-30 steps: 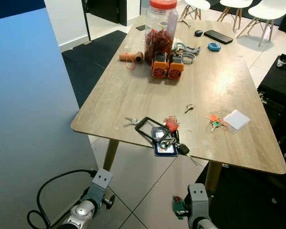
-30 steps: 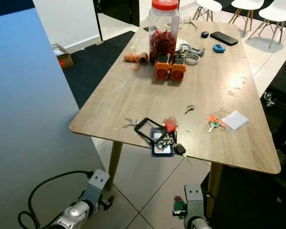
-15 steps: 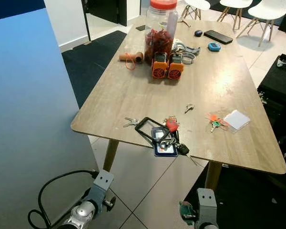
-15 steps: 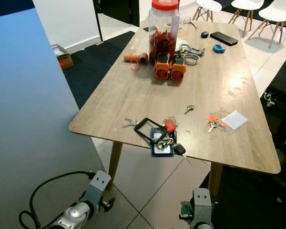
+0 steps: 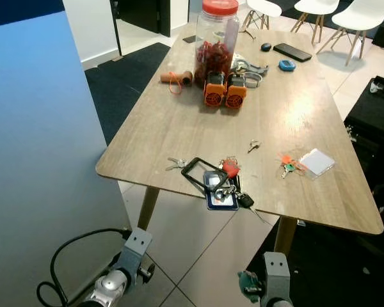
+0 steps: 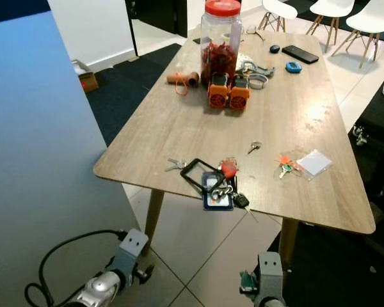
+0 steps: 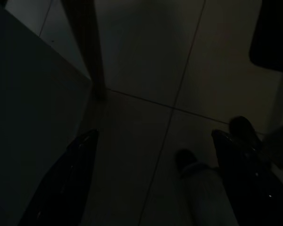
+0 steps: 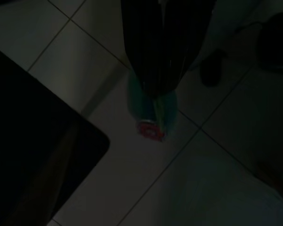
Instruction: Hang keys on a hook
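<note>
Several key bunches lie on the wooden table (image 5: 179, 115): one with a red tag (image 5: 230, 167) on a black lanyard and card at the near edge, small silver keys (image 5: 176, 163), a single key (image 5: 253, 145) and an orange-and-green bunch (image 5: 288, 163). My right gripper (image 8: 158, 89) hangs low over the tiled floor in front of the table, shut on a small teal thing with a red ring (image 8: 153, 110), also seen as a teal thing (image 5: 246, 283) beside the right wrist. My left gripper (image 7: 153, 183) hangs idle near a table leg (image 7: 92, 47), fingers wide apart.
A blue-grey wall panel (image 5: 38, 128) stands close on my left. A jar with a red lid (image 5: 214, 38), two orange devices (image 5: 224, 93), a phone (image 5: 296, 52) and a white card (image 5: 317, 161) sit on the table. White chairs (image 5: 365, 16) stand behind it, and dark furniture (image 5: 377, 115) stands at the right.
My right wrist has shifted slightly right with the teal thing still in its fingers. The view has shifted slightly; the table's objects lie as before.
</note>
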Robot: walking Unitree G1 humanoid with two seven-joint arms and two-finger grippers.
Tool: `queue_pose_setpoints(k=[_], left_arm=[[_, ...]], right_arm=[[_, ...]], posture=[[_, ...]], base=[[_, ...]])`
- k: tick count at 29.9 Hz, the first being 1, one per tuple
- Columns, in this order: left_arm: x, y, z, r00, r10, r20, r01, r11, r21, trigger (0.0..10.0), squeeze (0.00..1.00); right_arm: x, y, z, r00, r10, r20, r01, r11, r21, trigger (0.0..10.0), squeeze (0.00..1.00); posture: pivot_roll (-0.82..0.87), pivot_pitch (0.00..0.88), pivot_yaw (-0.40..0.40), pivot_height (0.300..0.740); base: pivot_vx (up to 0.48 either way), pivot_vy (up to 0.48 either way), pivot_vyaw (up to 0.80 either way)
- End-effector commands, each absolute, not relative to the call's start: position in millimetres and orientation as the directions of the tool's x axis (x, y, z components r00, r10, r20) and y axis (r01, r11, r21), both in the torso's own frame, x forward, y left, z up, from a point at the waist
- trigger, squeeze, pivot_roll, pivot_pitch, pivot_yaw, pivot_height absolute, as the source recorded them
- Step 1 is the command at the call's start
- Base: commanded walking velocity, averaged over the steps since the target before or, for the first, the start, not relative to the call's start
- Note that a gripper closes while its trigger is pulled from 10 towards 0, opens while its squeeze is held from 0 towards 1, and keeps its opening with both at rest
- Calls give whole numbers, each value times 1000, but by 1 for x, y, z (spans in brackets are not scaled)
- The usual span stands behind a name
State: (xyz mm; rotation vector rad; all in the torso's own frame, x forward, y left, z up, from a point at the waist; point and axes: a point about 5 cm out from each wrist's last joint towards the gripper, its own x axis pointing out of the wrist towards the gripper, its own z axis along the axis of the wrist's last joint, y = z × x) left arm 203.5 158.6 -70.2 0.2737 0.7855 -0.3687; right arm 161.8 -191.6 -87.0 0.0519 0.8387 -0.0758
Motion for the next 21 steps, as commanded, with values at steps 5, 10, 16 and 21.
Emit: queue_pose_setpoints(k=[5,10,16,21], left_arm=[[198,164,-73,651,-179,-737,367,925,100,10000,0],[197,160,-74,643,-213,-736,415,904,101,10000,0],[199,164,-73,644,-203,-738,393,915,91,10000,0],[202,167,-71,663,-162,-731,364,923,126,10000,0]], right_arm=[[156,-184,-91,633,8,-774,13,1000,21,10000,0],[159,-185,-89,652,-2,-758,45,998,36,10000,0],[155,-185,-92,630,-18,-776,55,998,22,10000,0],[157,-186,-92,624,-31,-781,68,998,15,10000,0]], posture=[[47,48,-10,740],[60,35,-28,740],[51,38,-3,740],[59,36,-14,740]], base=[[0,0,0],[0,0,0],[0,0,0],[0,0,0]])
